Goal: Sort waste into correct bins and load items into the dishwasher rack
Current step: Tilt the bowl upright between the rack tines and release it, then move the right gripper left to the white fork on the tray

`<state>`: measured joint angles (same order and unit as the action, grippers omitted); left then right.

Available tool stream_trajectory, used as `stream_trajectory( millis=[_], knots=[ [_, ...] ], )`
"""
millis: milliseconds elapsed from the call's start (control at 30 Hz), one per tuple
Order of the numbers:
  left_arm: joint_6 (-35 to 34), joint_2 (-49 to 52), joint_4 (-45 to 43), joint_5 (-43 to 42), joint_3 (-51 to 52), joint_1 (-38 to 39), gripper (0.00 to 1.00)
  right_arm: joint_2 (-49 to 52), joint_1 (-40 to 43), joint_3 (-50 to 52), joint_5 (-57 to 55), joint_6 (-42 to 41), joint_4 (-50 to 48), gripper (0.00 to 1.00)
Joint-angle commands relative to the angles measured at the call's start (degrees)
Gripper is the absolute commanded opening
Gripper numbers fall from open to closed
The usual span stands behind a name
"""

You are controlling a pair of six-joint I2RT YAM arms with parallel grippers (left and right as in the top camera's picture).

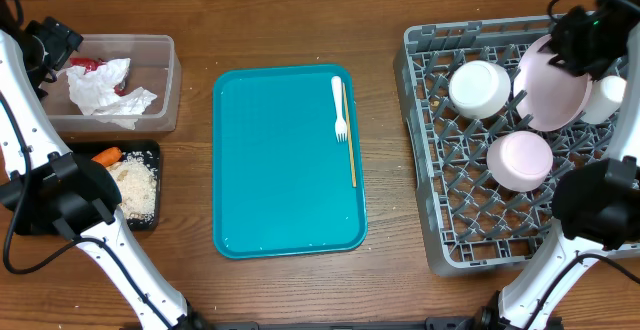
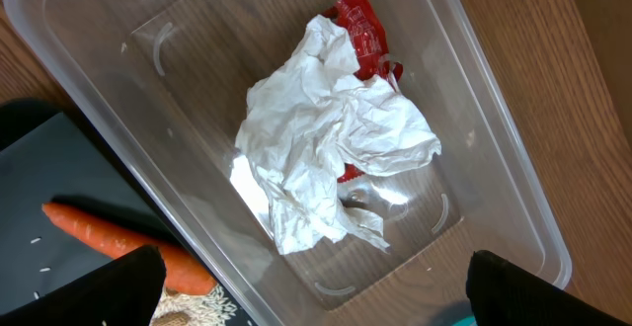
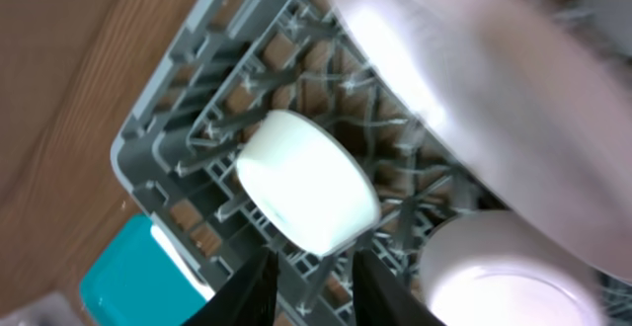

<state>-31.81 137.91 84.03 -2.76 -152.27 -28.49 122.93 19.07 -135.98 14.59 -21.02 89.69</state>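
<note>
While waste (image 2: pixel 326 138) sits binned at 10 o'clock and bowls (image 1: pixel 520 160) fill the rack (image 1: pixel 440 240) at 3 o'clock, fork (image 1: pixel 339 110) and stick (image 1: pixel 350 160) lie unloaded on the tray (image 1: pixel 280 170), with left gripper (image 2: pixel 316 291) and right gripper (image 3: pixel 314 286) both parted, empty.

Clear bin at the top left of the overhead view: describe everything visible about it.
The clear bin is a rectangular tub of see-through plastic with rounded corners, a flared rim and no lid, standing upright on the wooden table. Inside lie a crumpled white paper and, partly under it, a red wrapper; the rest of its floor is bare. A black tray holding a carrot lies close along one long side.
</note>
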Motion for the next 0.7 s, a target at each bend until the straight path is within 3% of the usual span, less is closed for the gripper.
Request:
stream_trajectory(
  millis=[0, 133, 233, 367, 667],
  knots=[
    [0.31, -0.28, -0.07, 0.39, 0.31, 0.17, 1.00, -2.19, -1.27, -6.12, -6.86, -0.92, 3.19, 0.32],
    [0.28, -0.28, -0.07, 0.39, 0.31, 0.17, 1.00, -2.14, -5.27, -5.01, -6.84, 2.08, 4.52, 0.46],
    [0.31, -0.28, -0.07, 0.39, 0.31, 0.17, 1.00, -1.81, -9.18, -2.95, -6.88, 5.01, 3.63, 0.45],
    [0.31, -0.28, -0.07, 0.39, 0.31, 0.17, 1.00, -1.25, -15.45, 2.25, -9.81, 6.01, 0.98, 0.28],
    [0.31, -0.28, -0.07, 0.39, 0.31, 0.17, 1.00, -1.25, -18.47, 13.62, -17.55, 2.58, -5.68, 0.18]
  ],
)
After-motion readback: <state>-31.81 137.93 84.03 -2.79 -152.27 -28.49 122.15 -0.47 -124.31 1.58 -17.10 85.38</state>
